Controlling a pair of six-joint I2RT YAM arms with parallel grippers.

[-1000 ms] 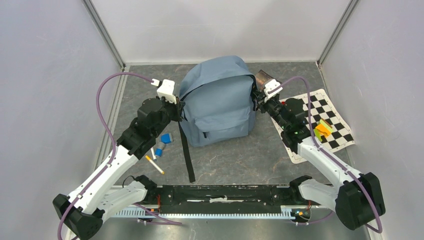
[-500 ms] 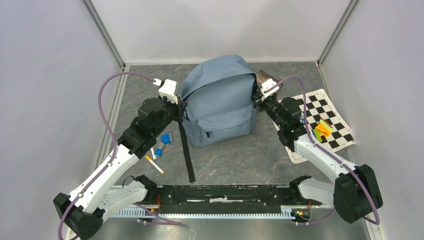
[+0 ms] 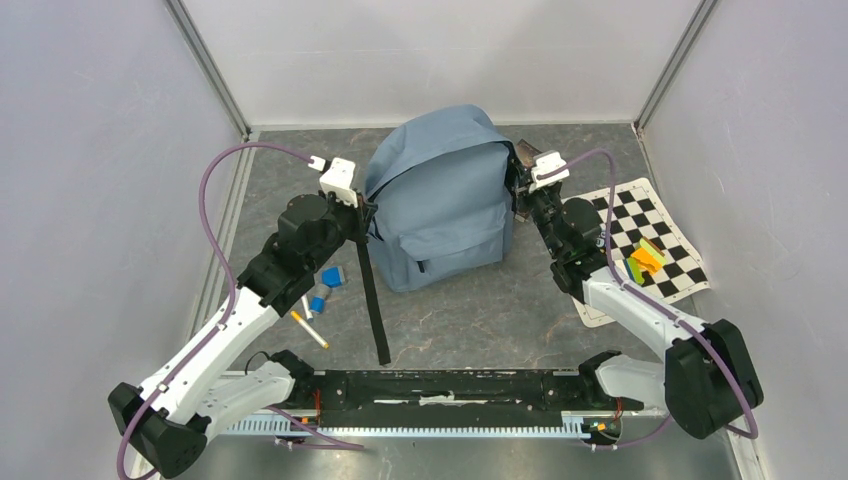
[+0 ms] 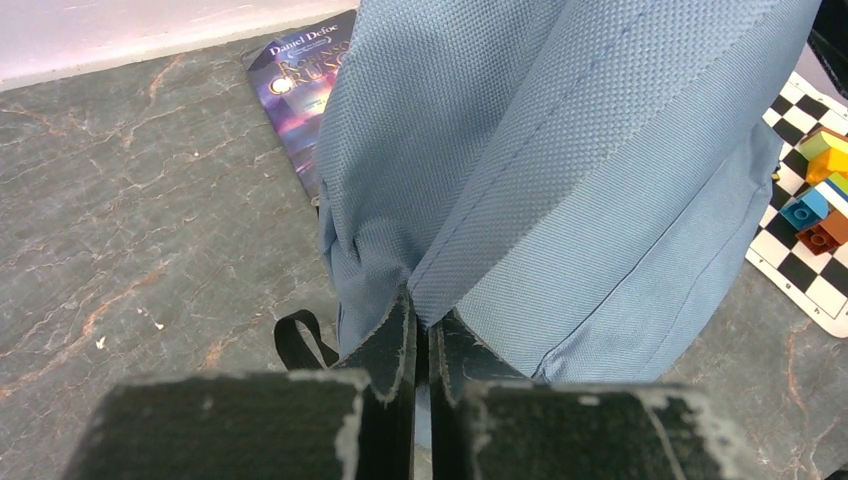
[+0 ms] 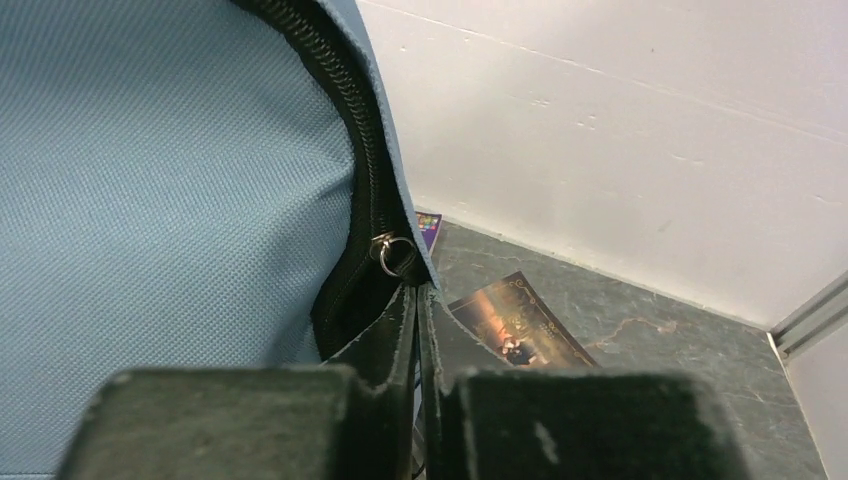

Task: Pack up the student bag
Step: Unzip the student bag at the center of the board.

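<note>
Left gripper (image 4: 425,325) pinches bag (image 4: 600,150) side, steadying it | right gripper (image 5: 415,300) closed on edge by zipper (image 5: 350,120), probably to open.

Both my arms match: white shells on the long links, bulky black housings at the joints. A purple cable (image 3: 205,210) loops off the left arm (image 3: 235,320), another trails along the right arm (image 3: 635,310). Each wrist wears a white camera block (image 3: 338,180). The left gripper (image 4: 420,320) and right gripper (image 5: 416,300) have flat black fingers, edges scuffed pale.
</note>
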